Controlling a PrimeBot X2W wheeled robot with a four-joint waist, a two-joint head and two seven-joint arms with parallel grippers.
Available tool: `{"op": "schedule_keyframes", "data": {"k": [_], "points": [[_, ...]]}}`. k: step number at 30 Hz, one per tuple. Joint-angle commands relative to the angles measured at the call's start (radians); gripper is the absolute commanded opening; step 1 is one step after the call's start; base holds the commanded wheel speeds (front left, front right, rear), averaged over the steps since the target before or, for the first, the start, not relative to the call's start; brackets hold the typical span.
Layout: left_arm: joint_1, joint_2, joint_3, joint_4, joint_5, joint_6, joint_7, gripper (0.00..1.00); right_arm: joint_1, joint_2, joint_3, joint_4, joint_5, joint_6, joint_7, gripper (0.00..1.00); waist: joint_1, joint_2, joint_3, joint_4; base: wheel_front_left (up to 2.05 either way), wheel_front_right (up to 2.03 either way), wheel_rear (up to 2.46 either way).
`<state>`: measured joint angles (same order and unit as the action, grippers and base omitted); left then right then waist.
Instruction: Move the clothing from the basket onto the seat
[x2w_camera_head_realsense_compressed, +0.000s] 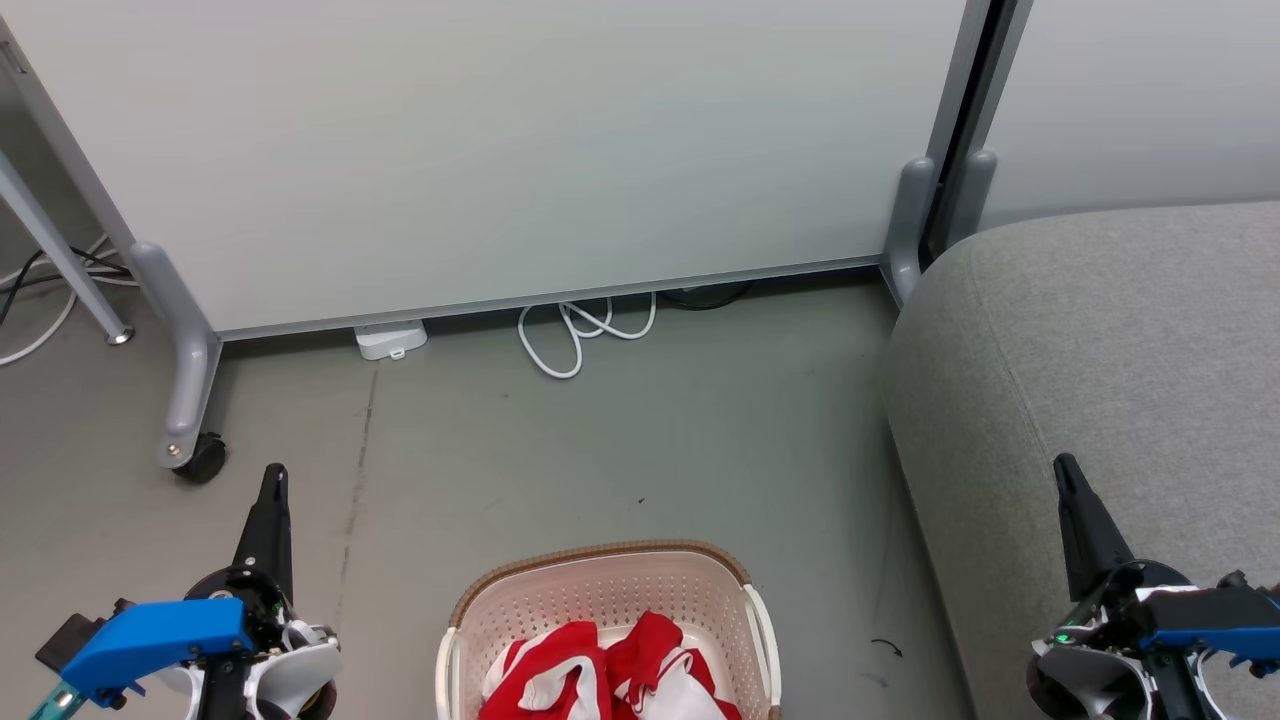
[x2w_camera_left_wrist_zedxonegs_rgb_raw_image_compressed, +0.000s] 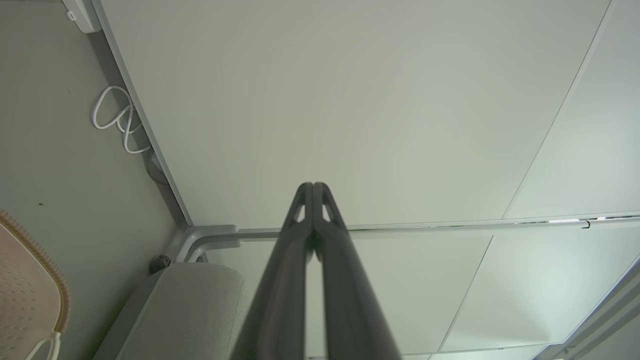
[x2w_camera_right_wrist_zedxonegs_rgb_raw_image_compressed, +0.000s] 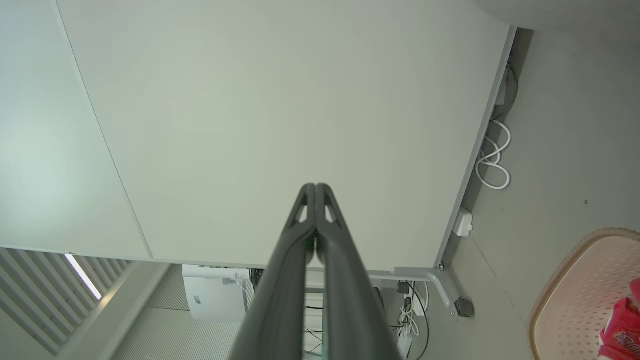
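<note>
The cream basket (x2w_camera_head_realsense_compressed: 520, 600) with its brown rim stands on the floor at the bottom centre of the head view, and red and white clothing (x2w_camera_head_realsense_compressed: 600, 675) lies bunched inside it. The grey seat (x2w_camera_head_realsense_compressed: 1100, 360) fills the right side. My left gripper (x2w_camera_head_realsense_compressed: 272, 478) is shut and empty, left of the basket above the floor. My right gripper (x2w_camera_head_realsense_compressed: 1064, 468) is shut and empty over the seat's front edge. In the left wrist view the shut fingers (x2w_camera_left_wrist_zedxonegs_rgb_raw_image_compressed: 313, 186) point at the white panel, with the basket (x2w_camera_left_wrist_zedxonegs_rgb_raw_image_compressed: 30, 300) and seat (x2w_camera_left_wrist_zedxonegs_rgb_raw_image_compressed: 190, 305) at lower left. The right wrist view shows its shut gripper (x2w_camera_right_wrist_zedxonegs_rgb_raw_image_compressed: 316, 187), the basket (x2w_camera_right_wrist_zedxonegs_rgb_raw_image_compressed: 575, 300) and red clothing (x2w_camera_right_wrist_zedxonegs_rgb_raw_image_compressed: 622, 330).
A white partition panel (x2w_camera_head_realsense_compressed: 500, 150) on grey wheeled feet (x2w_camera_head_realsense_compressed: 185, 380) stands behind the basket. A coiled white cable (x2w_camera_head_realsense_compressed: 580, 335) and a small white box (x2w_camera_head_realsense_compressed: 392, 340) lie at its base. Grey floor (x2w_camera_head_realsense_compressed: 600, 450) stretches between the panel and the basket.
</note>
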<state>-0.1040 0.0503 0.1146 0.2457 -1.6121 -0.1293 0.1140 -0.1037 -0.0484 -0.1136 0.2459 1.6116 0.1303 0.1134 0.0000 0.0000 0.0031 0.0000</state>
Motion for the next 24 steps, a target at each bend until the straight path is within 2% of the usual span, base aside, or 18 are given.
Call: {"op": "schedule_keyframes", "data": {"k": [1,24], "points": [[-0.01,-0.001,0.001,-0.004,-0.001,-0.003,0.002,0.0,-0.01,-0.004,-0.001,-0.003,0.003,0.001,0.002,0.0,0.0,0.0,0.0,0.0,0.0,0.0,0.0],[-0.01,-0.001,0.001,-0.004,-0.001,-0.003,0.002,0.0,-0.01,-0.004,-0.001,-0.003,0.003,0.001,0.002,0.0,0.0,0.0,0.0,0.0,0.0,0.0,0.0]]}}
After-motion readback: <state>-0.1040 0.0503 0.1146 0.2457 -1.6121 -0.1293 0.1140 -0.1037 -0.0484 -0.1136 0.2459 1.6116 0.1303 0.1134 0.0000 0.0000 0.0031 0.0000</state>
